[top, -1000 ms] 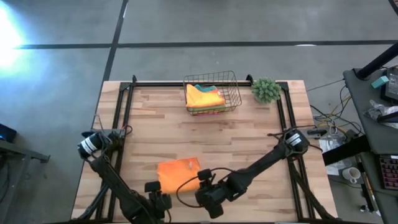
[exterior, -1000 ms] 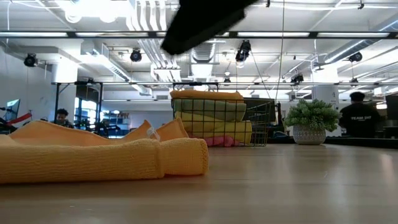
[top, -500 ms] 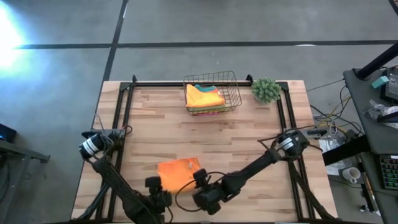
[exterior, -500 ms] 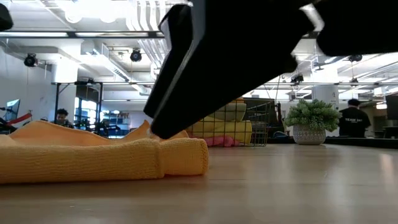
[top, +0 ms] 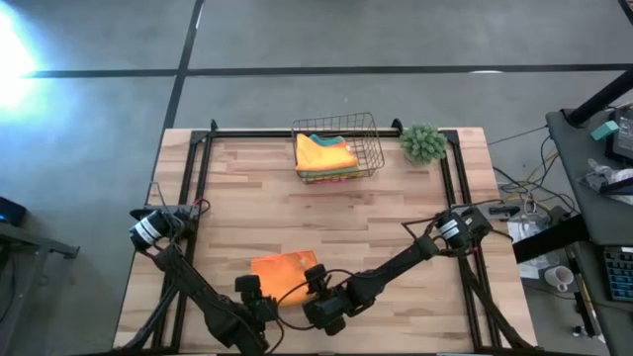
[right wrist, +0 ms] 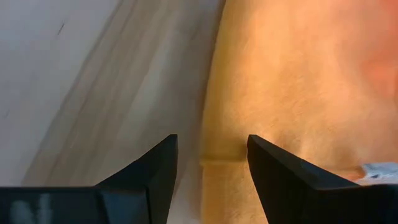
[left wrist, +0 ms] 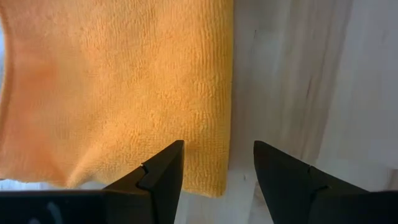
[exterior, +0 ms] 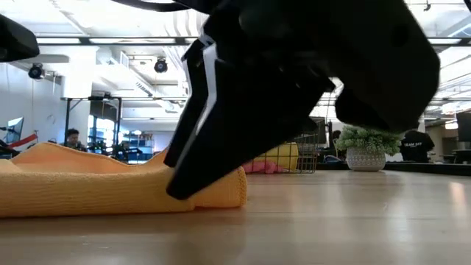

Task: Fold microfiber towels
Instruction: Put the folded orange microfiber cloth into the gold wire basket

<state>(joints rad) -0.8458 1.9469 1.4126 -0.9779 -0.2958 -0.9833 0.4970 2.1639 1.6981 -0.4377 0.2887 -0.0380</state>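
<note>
Orange microfiber towel (top: 283, 275) lies flat on the wooden table (top: 396, 227), at the near edge, well apart from the wire basket (top: 337, 146) at the far edge. Towel is partly folded; in the low view it shows as a thick rolled fold (exterior: 110, 188) resting on the table top.

Left gripper (top: 254, 297) sits at the towel's near-left corner. Left wrist view: fingers (left wrist: 163, 171) part open, towel's corner edge (left wrist: 124, 93) lying just ahead of the gap between them, nothing clamped.

Right gripper (top: 318, 287) sits at the towel's near-right corner, just beside the left gripper. Right wrist view: fingers (right wrist: 155, 168) also part open, straddling the towel's side edge (right wrist: 292, 93), with bare table on one side and orange cloth on the other. Nothing held. A small white tag (right wrist: 379, 169) shows on the cloth near one finger. In the low view the right gripper's dark body (exterior: 294, 81) fills much of the upper frame and hangs down close to the towel's fold; whether a fingertip touches the cloth there cannot be told, possibly just clear of it.

Wire basket holds a stack of folded towels (top: 326, 155): orange-yellow on top, teal and pink edges showing beneath. Small green fuzzy plant (top: 423, 142) stands just beside the basket, at the table's far-right corner.
</note>
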